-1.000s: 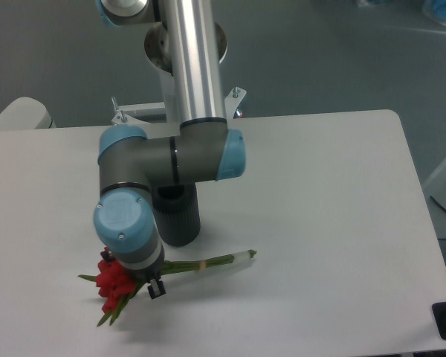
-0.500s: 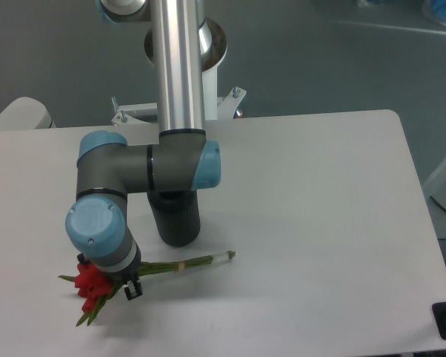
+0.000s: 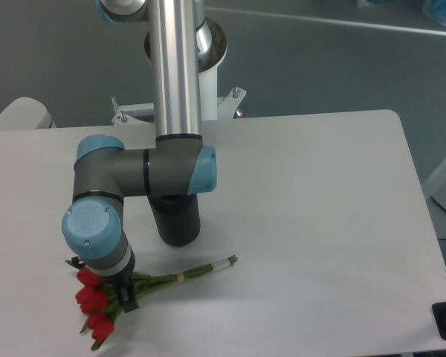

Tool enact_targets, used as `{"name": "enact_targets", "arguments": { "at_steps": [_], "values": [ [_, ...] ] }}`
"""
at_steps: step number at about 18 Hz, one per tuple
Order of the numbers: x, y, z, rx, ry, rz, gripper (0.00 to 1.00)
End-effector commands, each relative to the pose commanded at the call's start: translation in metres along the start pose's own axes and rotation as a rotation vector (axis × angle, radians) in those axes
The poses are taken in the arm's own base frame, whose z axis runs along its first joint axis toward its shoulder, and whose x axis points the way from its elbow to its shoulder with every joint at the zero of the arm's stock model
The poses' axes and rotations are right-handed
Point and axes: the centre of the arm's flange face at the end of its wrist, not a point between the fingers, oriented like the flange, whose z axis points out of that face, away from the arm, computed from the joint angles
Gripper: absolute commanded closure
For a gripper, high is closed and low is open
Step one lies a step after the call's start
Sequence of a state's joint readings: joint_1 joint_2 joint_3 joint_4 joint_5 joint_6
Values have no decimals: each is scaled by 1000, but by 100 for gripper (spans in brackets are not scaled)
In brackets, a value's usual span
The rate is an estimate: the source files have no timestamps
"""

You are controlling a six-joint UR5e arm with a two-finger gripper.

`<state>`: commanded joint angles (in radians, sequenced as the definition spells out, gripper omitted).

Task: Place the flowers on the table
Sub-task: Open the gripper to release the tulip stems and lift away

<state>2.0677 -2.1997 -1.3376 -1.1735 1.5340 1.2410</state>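
While the wrist hides most of the gripper, finger spread can't be read — one dark finger sits on the stems. Flowers lie low at the table front-left — red heads left, stems toward the black vase.

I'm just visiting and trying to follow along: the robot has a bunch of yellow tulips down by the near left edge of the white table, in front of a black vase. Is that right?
Almost. The tulips are red, not yellow, as the camera view shows. The rest holds: they are by the near left edge of the white table, under the claw, in front of the black vase.
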Motion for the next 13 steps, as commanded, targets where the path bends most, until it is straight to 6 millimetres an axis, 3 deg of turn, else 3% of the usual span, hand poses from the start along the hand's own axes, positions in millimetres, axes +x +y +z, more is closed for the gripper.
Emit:
{"name": "enact_targets", "arguments": {
  "at_steps": [13],
  "values": [
    [-63, 87, -58, 57, -97, -194, 0]
  ]
}}
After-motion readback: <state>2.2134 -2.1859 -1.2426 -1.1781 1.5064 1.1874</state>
